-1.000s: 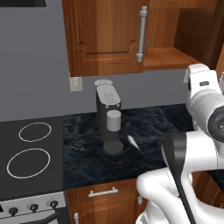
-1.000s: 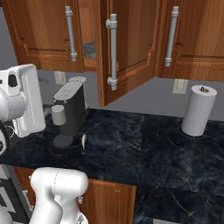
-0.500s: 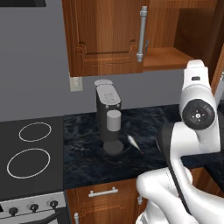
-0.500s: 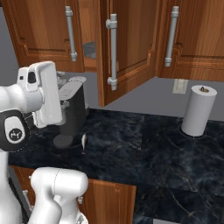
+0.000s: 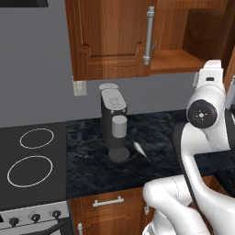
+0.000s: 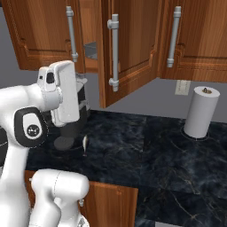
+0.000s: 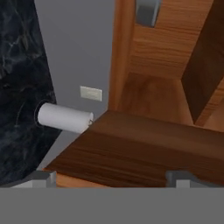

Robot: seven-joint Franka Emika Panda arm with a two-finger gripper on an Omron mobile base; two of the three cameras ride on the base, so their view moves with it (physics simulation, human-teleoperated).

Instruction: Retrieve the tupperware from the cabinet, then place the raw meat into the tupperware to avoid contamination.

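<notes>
The cabinet [image 6: 128, 48] hangs above the counter with its middle door swung open. On its shelf sits the grey tupperware [image 6: 91, 50], whose corner shows at the top edge of the hand view [image 7: 146, 11]. The raw meat [image 5: 141, 149] is a pale sliver on the dark counter beside the coffee machine, also seen as the meat [image 6: 84, 142]. My gripper [image 7: 113, 179] is open and holds nothing, its two tips far apart. It faces the open door's edge [image 7: 144, 148] from below the shelf. The white hand [image 6: 64, 95] stands in front of the coffee machine.
A dark coffee machine [image 5: 114, 124] stands on the black marble counter [image 6: 146, 150]. A white paper-towel roll [image 6: 201, 113] is at the far right below a wall outlet [image 6: 181, 87]. The stove top [image 5: 30, 158] lies to the left.
The arm has turned at the elbow and the hand has swung sideways toward the open cabinet. The meat and the tupperware have not moved.
</notes>
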